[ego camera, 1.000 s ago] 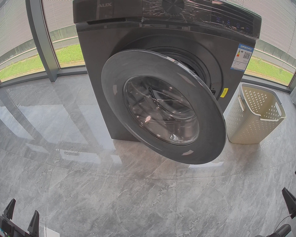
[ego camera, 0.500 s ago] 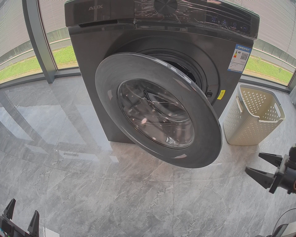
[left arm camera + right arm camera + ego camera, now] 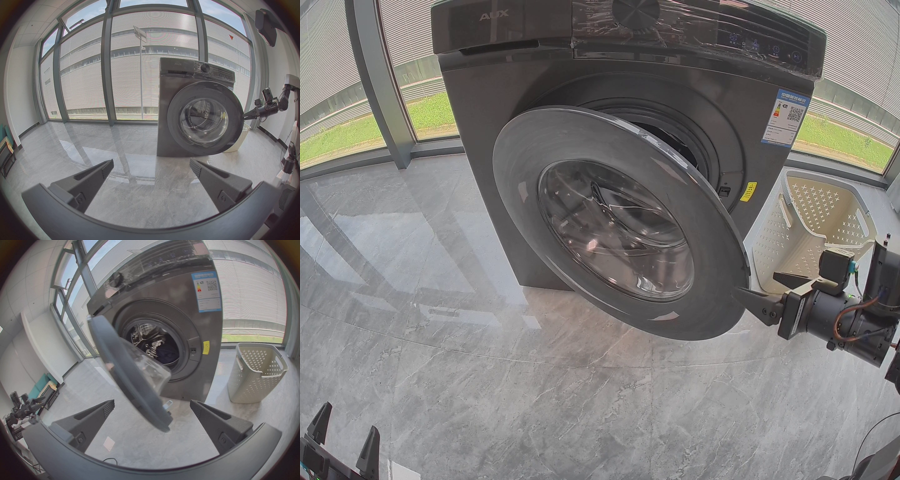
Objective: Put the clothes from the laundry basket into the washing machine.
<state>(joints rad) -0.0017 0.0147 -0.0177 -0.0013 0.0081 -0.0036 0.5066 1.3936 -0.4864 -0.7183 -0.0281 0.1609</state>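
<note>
- Washer: dark grey front-loading washing machine (image 3: 481,144) stood with its round glass-windowed door (image 3: 700,250) swung open; dark clothes (image 3: 167,352) lay inside.
- Cream perforated plastic laundry basket (image 3: 794,244) stood just beside the machine, on the robot's right.
- Right gripper (image 3: 756,283) was spread wide, holding nothing, at the door's free edge.
- Left gripper (image 3: 350,417) sat low, wide open, empty.

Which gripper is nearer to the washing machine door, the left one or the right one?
Right. The right gripper is at the door's lower rim; the left gripper is far back from it, above the floor.
</note>
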